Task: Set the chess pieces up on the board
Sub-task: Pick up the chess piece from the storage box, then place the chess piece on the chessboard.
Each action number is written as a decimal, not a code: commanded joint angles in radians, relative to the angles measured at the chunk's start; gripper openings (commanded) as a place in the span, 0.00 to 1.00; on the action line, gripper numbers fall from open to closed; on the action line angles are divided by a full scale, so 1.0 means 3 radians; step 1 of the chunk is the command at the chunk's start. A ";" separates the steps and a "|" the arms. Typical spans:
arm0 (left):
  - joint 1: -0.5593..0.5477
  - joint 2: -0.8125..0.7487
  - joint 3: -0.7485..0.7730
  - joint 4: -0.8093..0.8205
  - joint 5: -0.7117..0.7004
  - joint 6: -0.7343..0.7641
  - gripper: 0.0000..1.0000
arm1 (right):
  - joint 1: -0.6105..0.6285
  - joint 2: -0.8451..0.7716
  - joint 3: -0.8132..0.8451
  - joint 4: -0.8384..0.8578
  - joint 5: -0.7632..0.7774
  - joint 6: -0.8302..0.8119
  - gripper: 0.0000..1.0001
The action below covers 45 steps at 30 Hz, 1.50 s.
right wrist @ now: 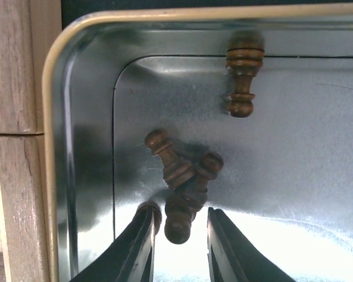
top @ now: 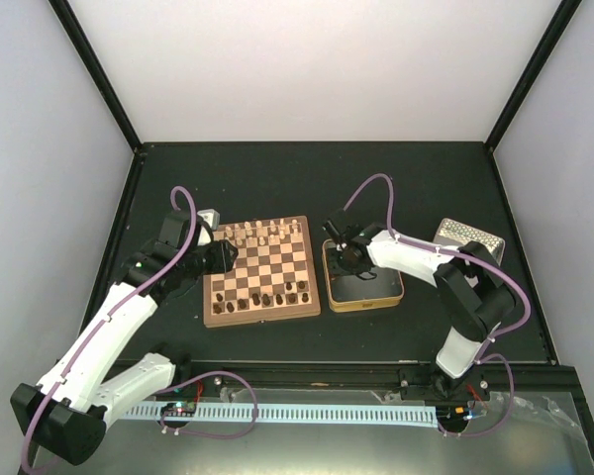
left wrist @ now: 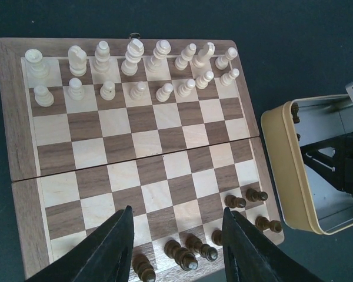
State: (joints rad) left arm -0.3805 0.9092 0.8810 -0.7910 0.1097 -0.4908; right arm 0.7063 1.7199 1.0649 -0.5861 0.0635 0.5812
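Observation:
The chessboard lies left of centre, with cream chessmen along its far rows. Several dark brown chessmen stand or lie on its near rows, toward the right corner. My left gripper is open and empty, hovering above the left edge of the board, also seen in the top view. My right gripper is open, lowered inside the metal tin. Its fingers straddle a lying dark piece from a small pile. Another dark piece lies by the tin's far wall. One more sits behind the left finger.
The gold-rimmed tin stands just right of the board, with its rim close to the board's edge. A textured metal lid lies at the back right. A small grey object sits behind the left arm.

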 commanded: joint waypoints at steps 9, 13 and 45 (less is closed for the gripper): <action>0.0021 -0.0081 0.0009 0.0074 -0.0092 -0.0021 0.43 | 0.0071 0.0110 0.0091 -0.0110 0.0147 0.0015 0.11; 0.0021 -0.0114 0.0002 0.0069 -0.0132 -0.0022 0.43 | 0.0076 0.0103 0.0106 -0.0125 0.0224 0.0012 0.07; 0.0021 -0.1512 -0.0251 0.0116 -0.1397 -0.0312 0.52 | 0.1079 0.0549 0.1729 -0.0497 -0.0171 -0.0116 0.05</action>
State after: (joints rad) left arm -0.3805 0.5194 0.8143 -0.7689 -0.2211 -0.5671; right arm 0.9688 1.7885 1.4849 -0.7025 0.0498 0.5625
